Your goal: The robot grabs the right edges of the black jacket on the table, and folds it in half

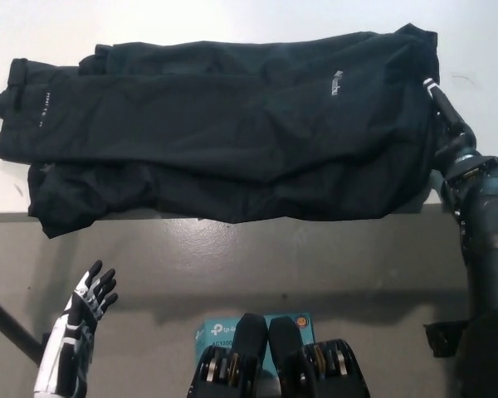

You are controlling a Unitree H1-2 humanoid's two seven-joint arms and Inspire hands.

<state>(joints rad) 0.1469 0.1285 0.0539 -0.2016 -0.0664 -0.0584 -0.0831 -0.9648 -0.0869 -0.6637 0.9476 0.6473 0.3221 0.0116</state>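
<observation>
Black jacket (232, 133) spread flat across the white surface (232, 21), right hand (448, 133) at its right edge, grip indiscernible, ready for folding; left hand (87, 303) idle, fingers apart.

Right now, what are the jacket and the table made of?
The jacket looks like thin, matte black synthetic cloth, maybe nylon: it lies in soft wrinkles and carries a small white printed logo. The table looks like a smooth, hard white top, possibly laminate, with a slight sheen and faint scuffs; I can't tell for certain.
</observation>
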